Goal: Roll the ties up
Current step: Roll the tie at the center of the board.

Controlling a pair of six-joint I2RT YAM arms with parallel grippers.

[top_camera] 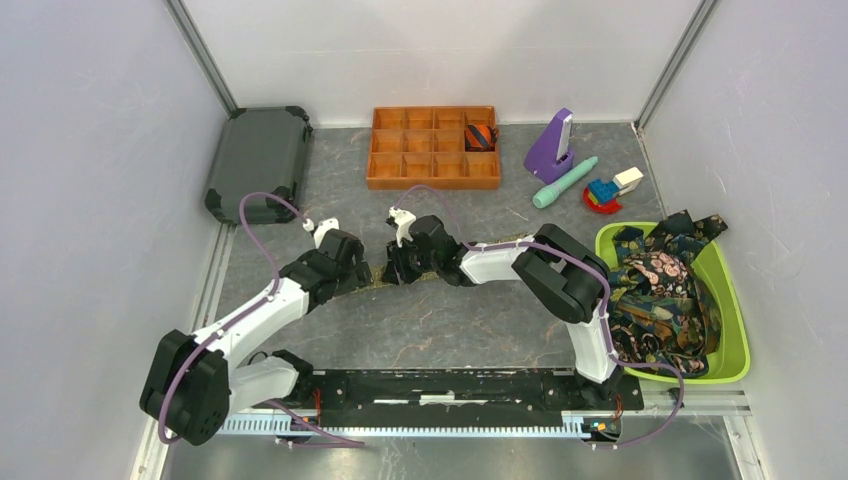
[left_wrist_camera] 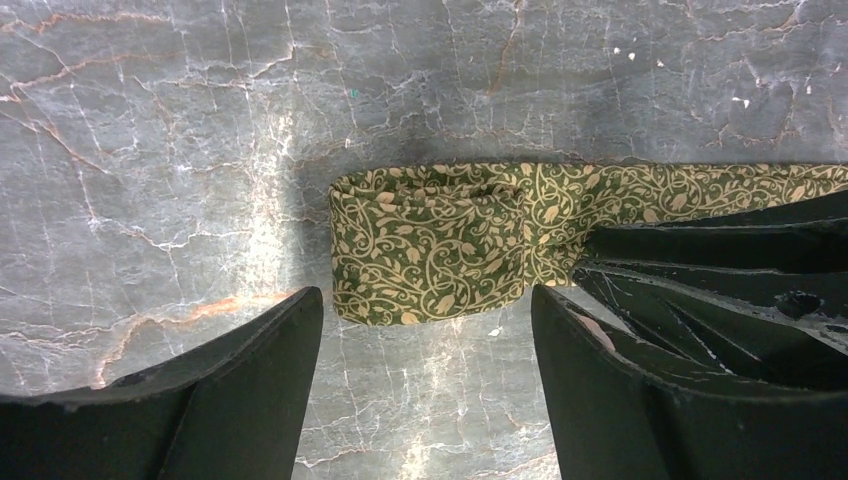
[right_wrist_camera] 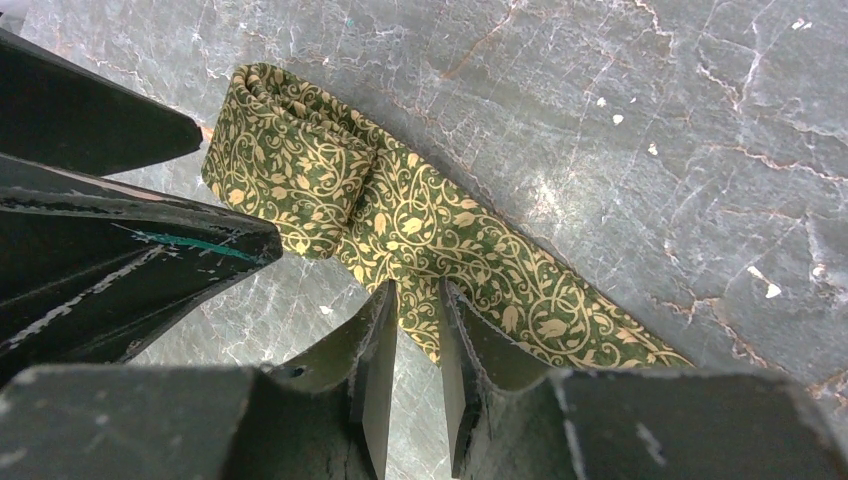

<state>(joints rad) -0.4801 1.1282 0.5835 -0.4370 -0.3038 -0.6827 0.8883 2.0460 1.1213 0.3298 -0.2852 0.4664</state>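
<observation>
The olive-green tie (left_wrist_camera: 430,245) lies on the marbled table (left_wrist_camera: 150,150) in the middle of the workspace, its end folded into a loose, flat roll. The right gripper (right_wrist_camera: 417,292), jaws nearly together, pinches the strip just behind the roll, probably to anchor it. The left gripper (left_wrist_camera: 425,297) is spread wide by the roll, touching nothing, apparently ready to turn it. More ties (top_camera: 660,290) fill the green bin (top_camera: 735,340) at the right.

Marbled table (top_camera: 450,330) carries olive-green tie (left_wrist_camera: 430,245), seemingly part-rolled.
</observation>
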